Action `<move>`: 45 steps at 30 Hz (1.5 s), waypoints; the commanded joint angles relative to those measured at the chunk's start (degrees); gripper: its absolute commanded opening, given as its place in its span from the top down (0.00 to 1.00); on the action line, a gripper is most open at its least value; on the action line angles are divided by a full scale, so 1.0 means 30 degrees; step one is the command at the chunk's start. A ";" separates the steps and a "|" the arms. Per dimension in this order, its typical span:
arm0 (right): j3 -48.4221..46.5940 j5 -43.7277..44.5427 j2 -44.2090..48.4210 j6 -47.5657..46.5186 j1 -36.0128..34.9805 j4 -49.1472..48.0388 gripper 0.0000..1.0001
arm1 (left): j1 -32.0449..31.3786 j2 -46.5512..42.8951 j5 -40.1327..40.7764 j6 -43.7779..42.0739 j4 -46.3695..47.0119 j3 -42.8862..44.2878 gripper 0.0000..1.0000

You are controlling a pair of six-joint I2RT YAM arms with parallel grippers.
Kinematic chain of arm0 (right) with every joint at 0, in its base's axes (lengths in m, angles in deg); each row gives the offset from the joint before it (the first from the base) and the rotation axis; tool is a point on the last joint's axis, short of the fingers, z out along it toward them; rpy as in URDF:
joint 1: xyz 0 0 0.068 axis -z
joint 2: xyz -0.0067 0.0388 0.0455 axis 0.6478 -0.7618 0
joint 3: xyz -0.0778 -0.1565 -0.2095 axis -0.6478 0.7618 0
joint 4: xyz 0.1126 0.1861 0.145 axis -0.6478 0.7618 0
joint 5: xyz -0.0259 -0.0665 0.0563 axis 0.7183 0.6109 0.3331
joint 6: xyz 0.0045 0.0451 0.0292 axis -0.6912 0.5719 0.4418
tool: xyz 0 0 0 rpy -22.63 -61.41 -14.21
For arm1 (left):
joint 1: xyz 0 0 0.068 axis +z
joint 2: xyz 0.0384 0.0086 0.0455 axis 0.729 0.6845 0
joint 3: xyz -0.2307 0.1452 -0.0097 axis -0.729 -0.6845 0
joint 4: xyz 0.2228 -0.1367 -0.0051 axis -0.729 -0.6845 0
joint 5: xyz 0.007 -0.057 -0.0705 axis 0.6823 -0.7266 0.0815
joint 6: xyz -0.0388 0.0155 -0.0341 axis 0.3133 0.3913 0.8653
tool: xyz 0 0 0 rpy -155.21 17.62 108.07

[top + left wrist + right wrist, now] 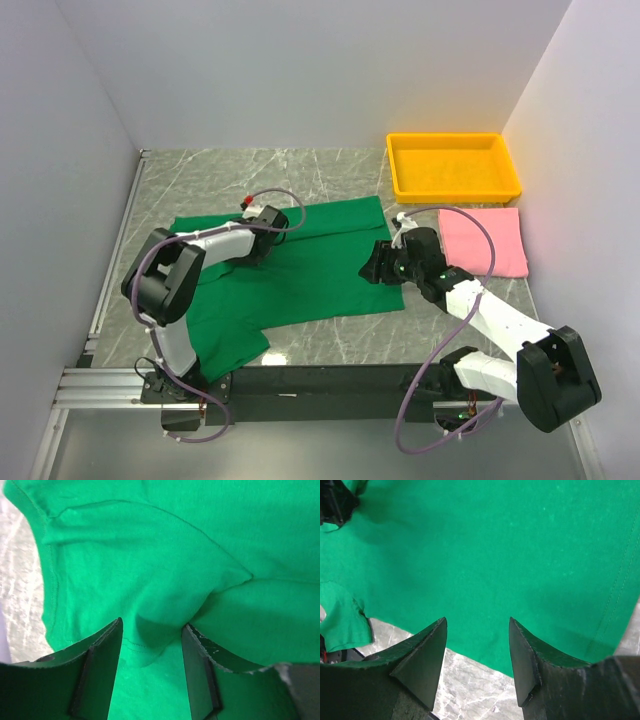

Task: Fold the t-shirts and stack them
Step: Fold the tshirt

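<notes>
The dark green t-shirt [310, 270] lies spread on the marble table, one sleeve hanging toward the near edge. My left gripper [258, 243] is low on its upper left part. In the left wrist view it [151, 625] is open, and its fingers straddle a raised ruck of the green t-shirt [150, 545] beside a sleeve seam. My right gripper [372, 268] is open and empty over the shirt's right end. In the right wrist view it [477, 621] hovers above the near edge of the green t-shirt [495, 545]. The light pink t-shirt [485, 240] lies folded flat at the right.
A yellow plastic tray [452, 165] stands at the back right, just behind the pink shirt. White walls close in the table on the left, back and right. Bare marble [470, 690] shows below the shirt's near edge.
</notes>
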 commanded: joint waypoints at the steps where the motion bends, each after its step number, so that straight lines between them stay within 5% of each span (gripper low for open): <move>1: 0.0219 -0.0142 0.0037 -0.0018 -0.0104 -0.1008 0.41 | -0.0020 0.0523 0.1518 -0.0447 -0.0038 0.0858 0.44; 11: 0.0190 0.0005 0.0096 -0.0194 -0.0075 -0.0919 0.41 | 0.1002 0.0406 0.2635 -0.2993 -0.0039 0.2322 0.45; 21: 0.0307 0.0064 -0.0080 -0.0136 -0.0105 -0.0949 0.42 | 0.4110 0.1134 0.0119 -0.4229 0.0927 0.5189 0.38; 26: 0.0365 0.0033 0.0123 -0.0106 -0.0104 -0.0920 0.42 | 0.4463 0.2544 -0.1290 -0.2421 0.0023 0.6599 0.36; 34: 0.0541 -0.0053 0.0301 -0.0078 -0.0104 -0.1036 0.43 | 0.4609 -0.2139 -0.4131 0.3995 0.0046 0.2768 0.38; 45: 0.0688 -0.0083 0.0505 -0.0165 -0.0105 -0.1007 0.43 | 0.5722 -0.3520 -0.6447 0.6642 0.2741 -0.1045 0.63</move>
